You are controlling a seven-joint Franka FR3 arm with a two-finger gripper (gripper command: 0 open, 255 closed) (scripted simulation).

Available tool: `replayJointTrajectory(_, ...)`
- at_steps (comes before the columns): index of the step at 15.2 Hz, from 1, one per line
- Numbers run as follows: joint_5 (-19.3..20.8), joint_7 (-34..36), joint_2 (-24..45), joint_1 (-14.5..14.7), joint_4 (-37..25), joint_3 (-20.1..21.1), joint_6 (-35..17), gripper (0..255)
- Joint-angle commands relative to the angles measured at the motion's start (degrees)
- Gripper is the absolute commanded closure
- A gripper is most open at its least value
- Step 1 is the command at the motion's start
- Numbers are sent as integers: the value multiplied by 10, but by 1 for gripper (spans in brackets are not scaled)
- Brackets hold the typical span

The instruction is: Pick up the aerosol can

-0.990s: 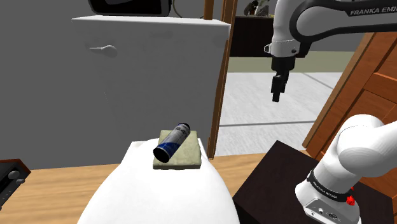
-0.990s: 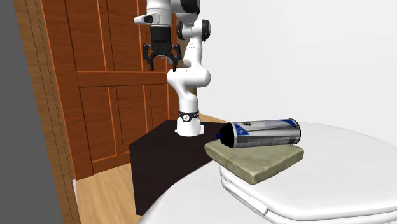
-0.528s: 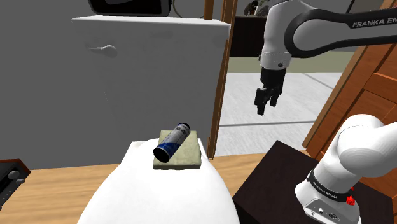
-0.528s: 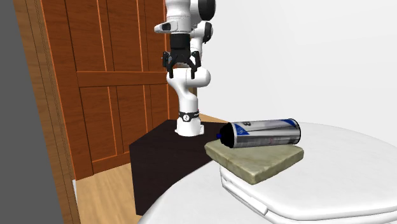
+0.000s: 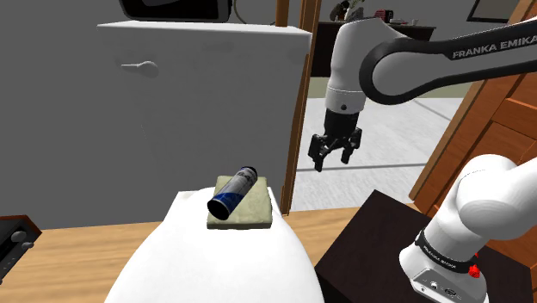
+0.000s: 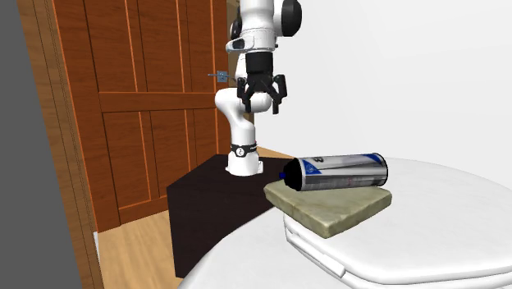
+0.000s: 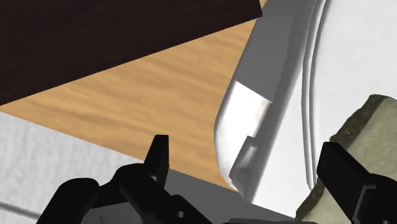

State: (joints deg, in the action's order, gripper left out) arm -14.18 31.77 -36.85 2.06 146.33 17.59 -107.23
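**Gripper open and aloft; can lying on pad**

We find the all-black two-finger gripper (image 5: 334,157) hanging in the air. Its fingers (image 7: 160,156) are spread apart and nothing sits between them.

The silver cylindrical aerosol can (image 5: 232,191), with a blue band and a dark cap, lies on its side. It is below the gripper and well apart from it, towards the shoulder view's left. It rests on a grey-green, stone-like square pad (image 5: 248,215), which sits on a rounded white lid (image 5: 215,258).

In the wrist view we note a corner of the pad just beyond one finger, and a wood-grain floor (image 7: 146,95) beneath the gripper. The dark box stand (image 5: 370,241) sits below the gripper, on the side away from the can.
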Motion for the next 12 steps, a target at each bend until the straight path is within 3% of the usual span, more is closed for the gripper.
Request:
replayJointTrajectory(1, -16, 55, 26, -4, -11, 29, -32, 0)
replayJointTrajectory(7, -26, 218, 130, -32, -64, 115, -132, 0)
replayJointTrajectory(12, 24, 373, 236, -72, -131, 185, -204, 0)
